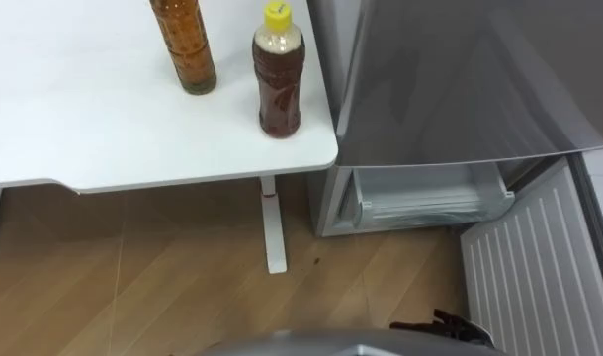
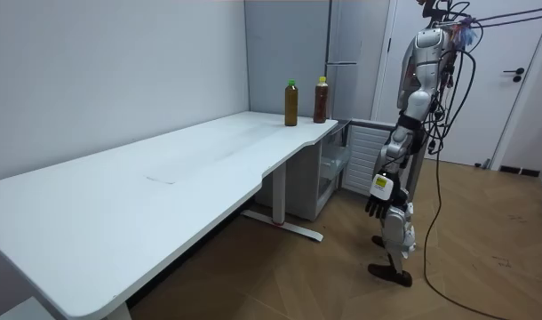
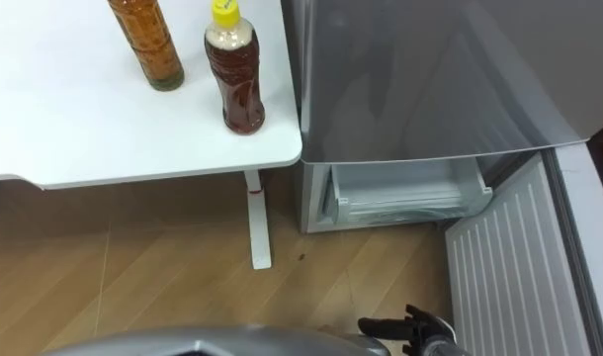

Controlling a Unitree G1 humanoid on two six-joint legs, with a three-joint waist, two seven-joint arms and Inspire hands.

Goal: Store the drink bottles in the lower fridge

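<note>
The white table (image 1: 84, 119) occupies the left. Two drinks stand on it by its near right corner, apart from each other. The amber bottle (image 1: 185, 44) stands farther back, and the yellow-capped bottle (image 1: 279, 84) is to its right, closer to the edge. Both are upright, with the long axis vertical and the neck pointing up. Right of the table, the fridge (image 1: 460, 79) has its lower door (image 1: 534, 267) swung open, exposing a pale drawer (image 1: 430, 198). The right hand (image 1: 450, 324) hangs low near that door, its fingers loosely spread and holding nothing.
</note>
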